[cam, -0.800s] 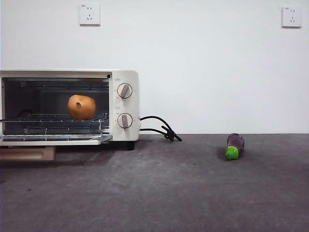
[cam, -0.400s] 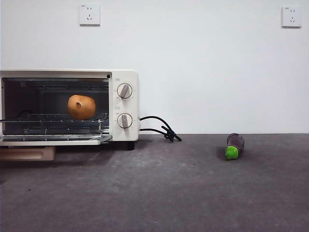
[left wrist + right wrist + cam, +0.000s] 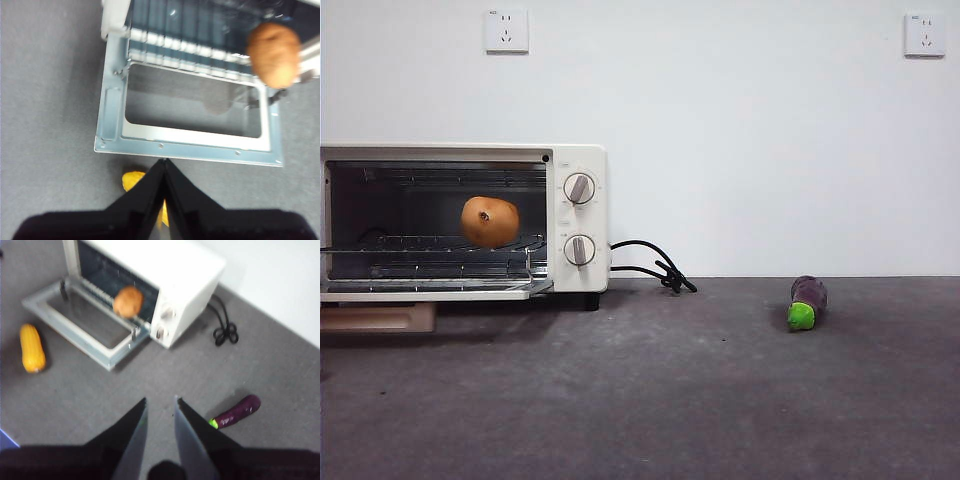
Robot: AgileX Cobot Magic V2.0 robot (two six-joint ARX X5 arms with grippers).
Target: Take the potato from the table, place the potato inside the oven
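Note:
The orange-tan potato (image 3: 489, 221) rests on the wire rack inside the cream-white oven (image 3: 575, 160), whose door (image 3: 190, 147) lies folded down flat. No gripper touches the potato (image 3: 274, 55). My left gripper (image 3: 164, 161) hangs above the table just in front of the door's edge, jaws shut with nothing between them. My right gripper (image 3: 160, 401) is high over the grey table (image 3: 670, 400), well away from the oven (image 3: 185, 265), with its jaws nearly closed and empty. The potato (image 3: 128, 301) shows in that view too. Neither arm appears in the front view.
A yellow corn cob (image 3: 32, 347) lies on the table in front of the oven door, partly under my left jaws (image 3: 131, 179). A purple eggplant (image 3: 807, 302) with a green cap lies at the right. The black cord (image 3: 655, 265) trails beside the oven.

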